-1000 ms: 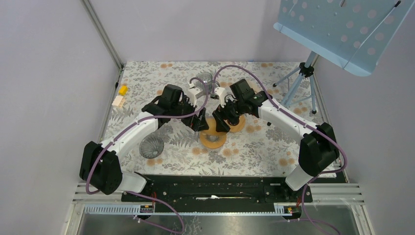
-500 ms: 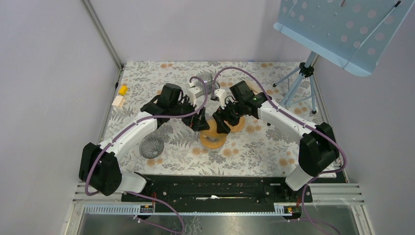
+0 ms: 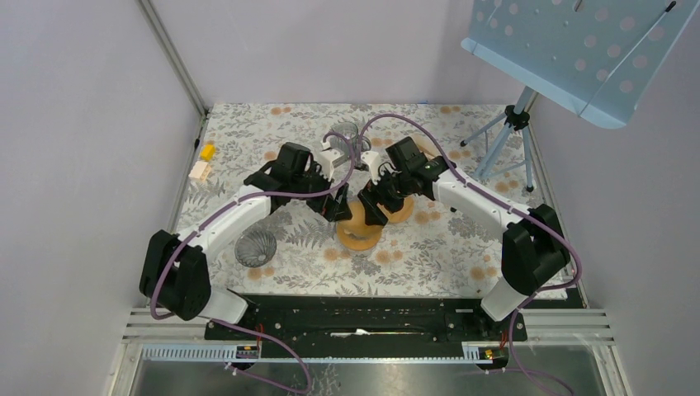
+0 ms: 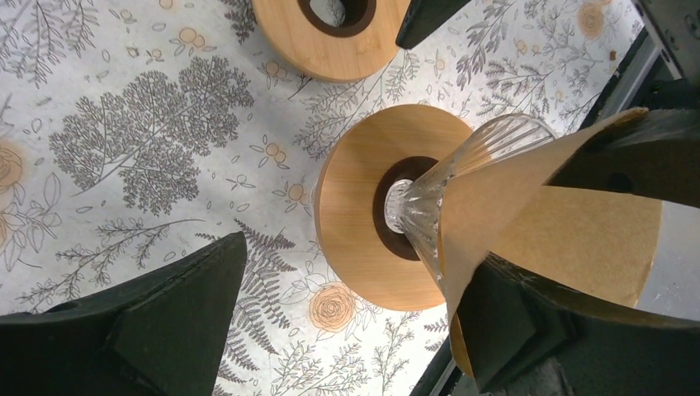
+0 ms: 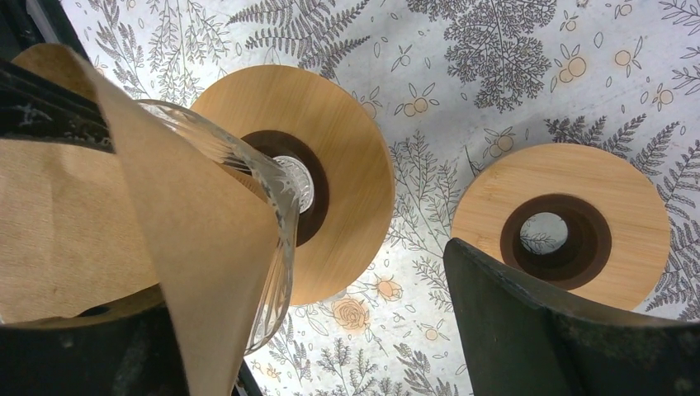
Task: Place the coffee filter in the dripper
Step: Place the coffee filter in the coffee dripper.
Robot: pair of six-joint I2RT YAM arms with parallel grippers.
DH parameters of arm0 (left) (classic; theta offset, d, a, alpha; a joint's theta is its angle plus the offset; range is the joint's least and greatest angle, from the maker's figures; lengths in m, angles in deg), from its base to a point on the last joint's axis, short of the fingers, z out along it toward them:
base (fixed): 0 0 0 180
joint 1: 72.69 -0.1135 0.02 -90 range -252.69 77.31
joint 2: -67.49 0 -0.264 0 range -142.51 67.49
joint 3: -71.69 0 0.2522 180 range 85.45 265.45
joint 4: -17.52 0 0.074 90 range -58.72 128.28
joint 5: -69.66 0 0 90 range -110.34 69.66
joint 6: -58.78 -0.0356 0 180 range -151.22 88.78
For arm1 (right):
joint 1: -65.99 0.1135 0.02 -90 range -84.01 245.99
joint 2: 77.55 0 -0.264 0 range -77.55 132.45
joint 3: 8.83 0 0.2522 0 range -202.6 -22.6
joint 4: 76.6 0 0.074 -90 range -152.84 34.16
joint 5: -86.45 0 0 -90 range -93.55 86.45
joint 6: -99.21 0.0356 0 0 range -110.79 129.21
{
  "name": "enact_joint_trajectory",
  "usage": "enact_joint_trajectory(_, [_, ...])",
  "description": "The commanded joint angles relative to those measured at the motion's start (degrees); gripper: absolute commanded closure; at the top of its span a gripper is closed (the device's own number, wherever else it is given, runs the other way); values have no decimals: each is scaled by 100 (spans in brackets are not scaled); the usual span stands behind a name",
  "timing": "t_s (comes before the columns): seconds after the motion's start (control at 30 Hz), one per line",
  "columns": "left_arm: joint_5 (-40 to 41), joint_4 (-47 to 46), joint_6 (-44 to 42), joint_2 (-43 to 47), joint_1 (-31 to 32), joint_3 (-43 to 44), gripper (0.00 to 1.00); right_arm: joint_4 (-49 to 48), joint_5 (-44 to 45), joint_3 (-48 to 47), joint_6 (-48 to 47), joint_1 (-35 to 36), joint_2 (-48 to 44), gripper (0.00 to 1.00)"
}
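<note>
**Coffee filter** (image 4: 569,223): brown paper, folded to a cone. It sat at the mouth of the dripper (image 4: 450,177), with one flap lapped over the outside of the glass rim. Whether its tip had reached down inside could not be told.

**Dripper:** ribbed clear glass, seated in its round wooden collar (image 4: 355,214) on the flowered worktop (image 4: 165,148).

**Left fingers** (image 4: 165,322): spread fully wide, gripping nothing. One lay against or just beside the filter, the other well apart from the dripper.

**Right fingers** (image 5: 561,330): nearly as wide, gripping nothing. One was behind the paper, the other off to the dripper's side above a second, bare collar (image 5: 561,223).

**Change over the last second:** neither pair had widened or narrowed, and both stayed astride the dripper. Only the left arm's shoulder and elbow had swung slightly towards it.

**Assessment:** the paper appeared released but not bedded. What remained was probably tucking the flap in and pressing the cone down. Paper this light might lift off with a withdrawing finger.

**Also present:** a spare glass cone (image 3: 255,246), well apart from the dripper on the left arm's side.
</note>
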Motion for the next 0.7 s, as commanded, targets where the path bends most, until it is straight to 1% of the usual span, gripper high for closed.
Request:
enact_joint_trajectory(0.0, [16,-211,-70,-77,-24,-86,1,-205,160,77,3,88,71,12])
enact_joint_trajectory(0.33, [40,-256,-128,-139,-16,-138,1,-512,435,371,-43,181,60,11])
enact_joint_trajectory(0.57, [58,-247,-355,19,-17,-178,1,-547,428,423,-102,182,-13,10])
enact_joint_trajectory(0.67, [47,-241,-440,85,-18,-195,1,-501,292,358,-113,182,-71,8])
